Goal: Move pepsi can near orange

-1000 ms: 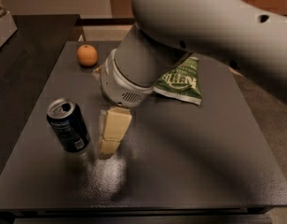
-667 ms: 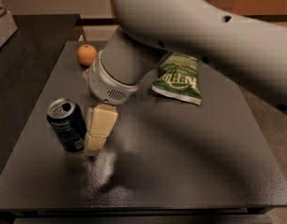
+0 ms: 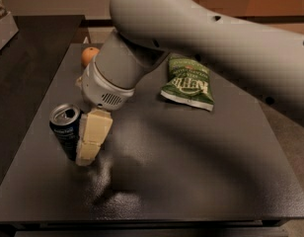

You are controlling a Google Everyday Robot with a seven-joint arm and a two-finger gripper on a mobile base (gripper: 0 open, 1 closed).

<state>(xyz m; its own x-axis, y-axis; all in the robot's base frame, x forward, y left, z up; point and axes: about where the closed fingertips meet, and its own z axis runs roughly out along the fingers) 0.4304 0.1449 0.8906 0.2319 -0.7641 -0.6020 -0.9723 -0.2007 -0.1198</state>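
Note:
The pepsi can, dark with a silver opened top, stands at the front left of the dark table. My gripper is low at the can's right side, its cream tip right against the can. The orange lies at the far left of the table, partly hidden behind my grey wrist, about two can heights from the can.
A green crisp bag lies at the table's far middle. My large grey arm crosses the upper right of the view. A second dark surface lies to the left, beyond the table's left edge.
My gripper has moved left, from a short way right of the can to right against its side. The can, the orange and the bag stay where they were.

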